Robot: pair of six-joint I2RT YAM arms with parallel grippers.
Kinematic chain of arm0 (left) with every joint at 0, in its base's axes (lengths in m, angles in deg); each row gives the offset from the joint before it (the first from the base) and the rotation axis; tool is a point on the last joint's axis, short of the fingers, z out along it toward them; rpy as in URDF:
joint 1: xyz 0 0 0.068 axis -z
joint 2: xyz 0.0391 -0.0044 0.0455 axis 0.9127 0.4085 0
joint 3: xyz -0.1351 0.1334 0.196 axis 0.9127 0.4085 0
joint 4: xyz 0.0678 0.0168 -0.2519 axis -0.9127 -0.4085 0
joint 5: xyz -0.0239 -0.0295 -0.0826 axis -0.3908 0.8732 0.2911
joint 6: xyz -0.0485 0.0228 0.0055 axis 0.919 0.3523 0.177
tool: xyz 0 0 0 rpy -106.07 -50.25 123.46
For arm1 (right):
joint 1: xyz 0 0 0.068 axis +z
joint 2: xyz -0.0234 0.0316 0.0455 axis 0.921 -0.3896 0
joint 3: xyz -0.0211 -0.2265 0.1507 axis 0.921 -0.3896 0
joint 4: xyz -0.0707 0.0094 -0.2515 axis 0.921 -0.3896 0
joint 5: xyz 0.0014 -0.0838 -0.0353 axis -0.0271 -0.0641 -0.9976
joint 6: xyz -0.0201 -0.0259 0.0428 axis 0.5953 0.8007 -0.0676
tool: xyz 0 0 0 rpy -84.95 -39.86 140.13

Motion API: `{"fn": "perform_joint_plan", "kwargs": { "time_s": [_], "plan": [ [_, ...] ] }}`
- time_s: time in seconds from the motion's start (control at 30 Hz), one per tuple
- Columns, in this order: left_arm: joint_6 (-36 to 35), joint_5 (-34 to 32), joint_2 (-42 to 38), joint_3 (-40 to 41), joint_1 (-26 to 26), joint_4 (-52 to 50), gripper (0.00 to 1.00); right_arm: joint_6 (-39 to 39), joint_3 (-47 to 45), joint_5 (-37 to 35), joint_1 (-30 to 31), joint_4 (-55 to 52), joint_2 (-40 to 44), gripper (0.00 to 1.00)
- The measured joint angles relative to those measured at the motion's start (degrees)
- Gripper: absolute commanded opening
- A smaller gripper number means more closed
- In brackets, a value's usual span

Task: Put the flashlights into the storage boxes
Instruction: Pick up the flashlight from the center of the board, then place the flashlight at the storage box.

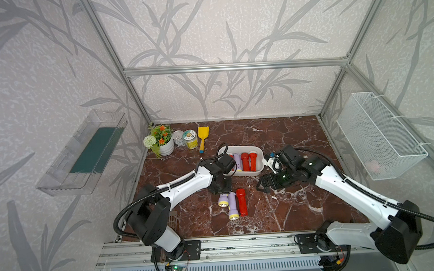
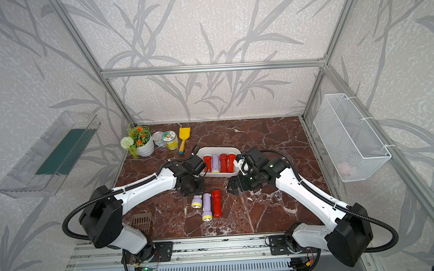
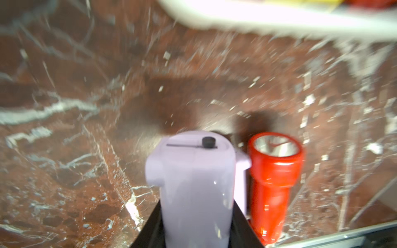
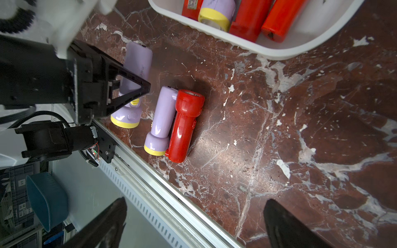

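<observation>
The left gripper [image 4: 139,88] was seen clenched on a lilac flashlight [image 4: 137,62] with a pale yellow head, a little above the marble table [image 4: 279,128], just beside a second lilac flashlight [image 4: 162,120] and a red flashlight [image 4: 184,128], near the white storage box [image 4: 279,54], while the right gripper [image 4: 195,200] was seen spread wide, empty

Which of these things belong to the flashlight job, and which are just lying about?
Job: white tub; four flashlights in it; lilac flashlight in the shut left gripper; second lilac flashlight and red flashlight on the table.
Lying about: yellow shovel; flower pot; two jars; wire basket; clear wall bin.
</observation>
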Motion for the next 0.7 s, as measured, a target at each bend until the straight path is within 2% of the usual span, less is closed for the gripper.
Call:
{"fn": "perform_joint_plan", "kwargs": {
  "time_s": [0.37,0.7],
  "plan": [
    [-8.3,-1.8,10.9,-20.3,-1.2,-7.5,0.26,0.6,0.7,-1.2,-0.8,-1.0,1.2,0.99],
    [-14.4,-1.1,21.0,-32.5,-6.3,-9.1,0.26,1.2,5.8,-2.2,-3.6,-0.2,0.1,0.99]
  ]
}}
